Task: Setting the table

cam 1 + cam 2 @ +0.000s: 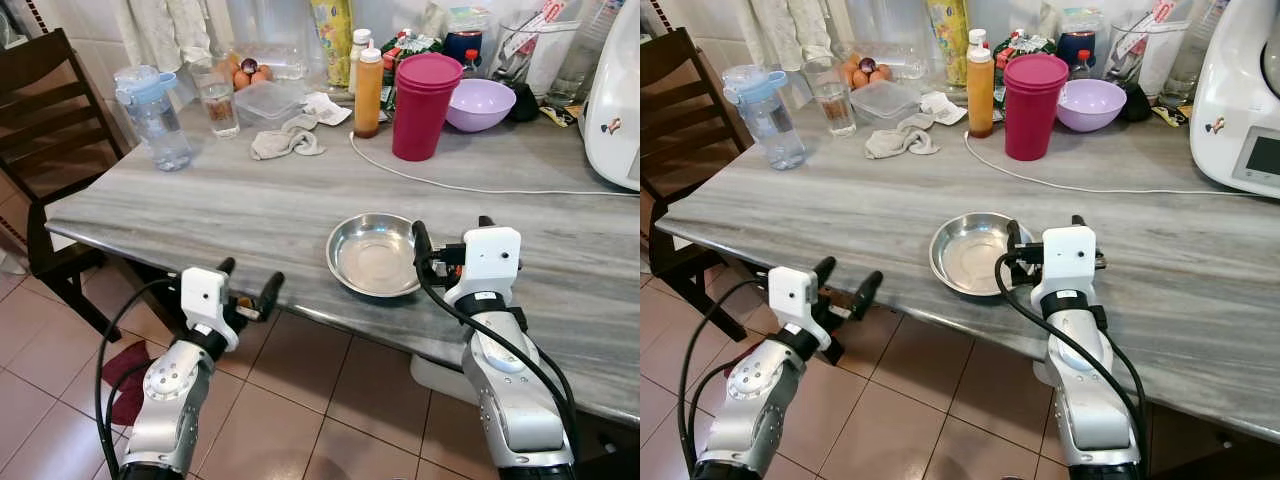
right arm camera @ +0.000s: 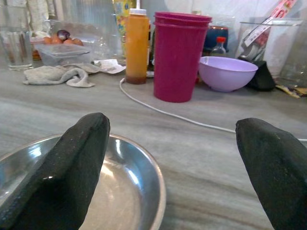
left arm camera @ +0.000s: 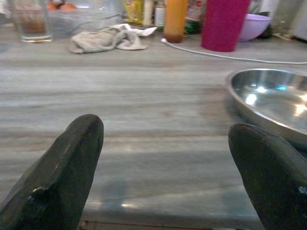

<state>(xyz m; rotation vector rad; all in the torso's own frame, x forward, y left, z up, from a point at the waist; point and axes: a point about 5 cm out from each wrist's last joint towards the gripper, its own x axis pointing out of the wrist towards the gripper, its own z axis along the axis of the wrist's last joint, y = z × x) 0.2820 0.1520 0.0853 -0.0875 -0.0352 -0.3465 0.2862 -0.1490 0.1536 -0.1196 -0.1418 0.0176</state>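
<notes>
A shallow steel bowl (image 1: 372, 255) sits empty near the front edge of the grey marble table (image 1: 250, 205). My right gripper (image 1: 450, 226) is open just above the table, its left finger over the bowl's right rim and its right finger beyond it. In the right wrist view the bowl (image 2: 124, 191) lies under the left finger (image 2: 67, 167). My left gripper (image 1: 250, 282) is open and empty at the table's front edge, left of the bowl. The left wrist view looks across the tabletop with the bowl (image 3: 273, 103) off to one side.
At the back stand stacked magenta cups (image 1: 424, 105), an orange bottle (image 1: 368, 92), a purple bowl (image 1: 480, 103), a glass (image 1: 219, 100), a water bottle (image 1: 155, 115) and a crumpled cloth (image 1: 285, 140). A white cable (image 1: 470, 187) runs to a white appliance (image 1: 615, 100). A dark chair (image 1: 45, 140) stands left.
</notes>
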